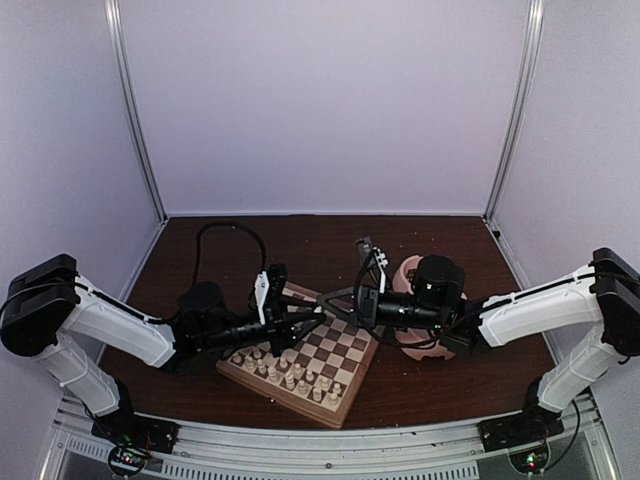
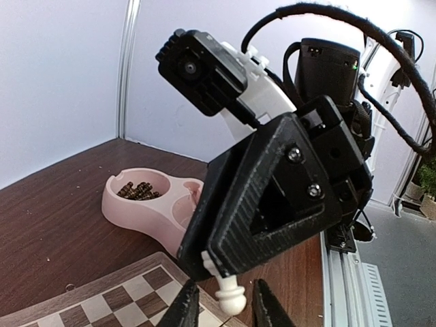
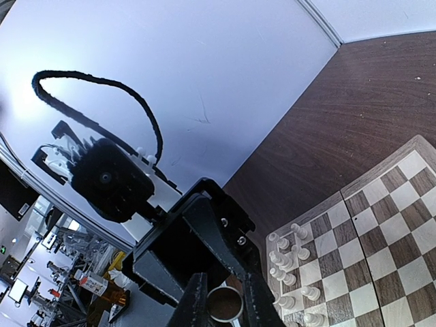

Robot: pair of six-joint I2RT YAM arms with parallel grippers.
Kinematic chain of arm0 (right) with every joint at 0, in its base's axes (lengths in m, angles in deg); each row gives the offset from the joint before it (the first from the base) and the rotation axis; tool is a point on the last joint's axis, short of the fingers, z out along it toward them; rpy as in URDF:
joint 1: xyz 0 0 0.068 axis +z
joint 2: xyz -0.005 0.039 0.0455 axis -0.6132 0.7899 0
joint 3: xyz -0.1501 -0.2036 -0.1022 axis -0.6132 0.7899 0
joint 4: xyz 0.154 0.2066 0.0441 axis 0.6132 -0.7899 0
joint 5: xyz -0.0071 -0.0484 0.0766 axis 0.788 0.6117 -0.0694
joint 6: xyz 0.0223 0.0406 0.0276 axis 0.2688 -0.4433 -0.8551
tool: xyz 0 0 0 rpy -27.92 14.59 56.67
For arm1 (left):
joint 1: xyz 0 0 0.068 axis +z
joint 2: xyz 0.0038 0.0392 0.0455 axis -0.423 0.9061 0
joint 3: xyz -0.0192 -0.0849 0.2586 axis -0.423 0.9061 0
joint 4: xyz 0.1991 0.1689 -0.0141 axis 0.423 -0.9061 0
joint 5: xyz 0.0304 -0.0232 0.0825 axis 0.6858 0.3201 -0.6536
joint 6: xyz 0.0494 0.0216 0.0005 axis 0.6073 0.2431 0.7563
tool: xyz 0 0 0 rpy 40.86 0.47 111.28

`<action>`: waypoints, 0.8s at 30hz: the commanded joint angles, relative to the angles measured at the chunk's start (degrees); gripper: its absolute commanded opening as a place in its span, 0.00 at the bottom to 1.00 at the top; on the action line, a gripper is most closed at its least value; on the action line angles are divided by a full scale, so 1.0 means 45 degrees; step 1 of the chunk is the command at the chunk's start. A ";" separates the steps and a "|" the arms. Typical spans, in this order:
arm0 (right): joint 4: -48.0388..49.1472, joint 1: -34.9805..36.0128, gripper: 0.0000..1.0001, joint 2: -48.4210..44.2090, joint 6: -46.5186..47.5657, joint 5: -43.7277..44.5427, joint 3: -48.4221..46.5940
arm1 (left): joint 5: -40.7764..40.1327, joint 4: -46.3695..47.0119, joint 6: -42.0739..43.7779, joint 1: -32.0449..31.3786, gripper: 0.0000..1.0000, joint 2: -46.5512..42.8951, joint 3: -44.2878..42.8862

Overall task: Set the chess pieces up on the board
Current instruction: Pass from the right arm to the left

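Observation:
The board (image 1: 345, 352) lies between the arms, with several cream chess pieces (image 1: 285, 375) standing along its near-left side. They also show in the right wrist view (image 3: 289, 262) on the board (image 3: 381, 225). My right gripper (image 1: 338, 302) is shut on one cream chess piece, whose round felt base (image 3: 225, 310) shows between its fingers. In the left wrist view that piece (image 2: 233, 294) hangs head-down from the right gripper's black fingers (image 2: 272, 197). My left gripper (image 2: 227, 308) is open, its fingertips on either side of the piece's head, not touching it. Both grippers meet above the board's far edge.
A pink double-compartment bowl (image 1: 408, 276) stands right of the board. One compartment holds dark brown pieces (image 2: 136, 191) and its rim (image 2: 146, 214) shows in the left wrist view. Grey walls enclose the brown table (image 1: 300, 240). Cables loop over both arms.

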 commanded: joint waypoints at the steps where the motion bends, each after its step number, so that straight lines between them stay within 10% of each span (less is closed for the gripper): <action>1: 0.0343 -0.0049 0.00 0.0205 -0.0014 -0.0212 -0.0033 | -0.0082 0.0897 0.0114 -0.0072 0.28 -0.0315 0.0207; 12: 0.0307 -0.0051 0.00 0.0157 0.0064 -0.0197 -0.0009 | -0.0281 0.1202 0.0099 -0.0060 0.35 -0.0584 0.0436; 20: 0.0314 -0.0060 0.00 0.0205 0.0057 -0.0243 -0.0043 | 0.0002 0.1005 0.0099 -0.0070 0.15 -0.0434 0.0297; 24: 0.0336 -0.0054 0.01 0.0206 0.0016 -0.0209 -0.0038 | 0.0026 0.0818 0.0078 -0.0054 0.26 -0.0405 0.0223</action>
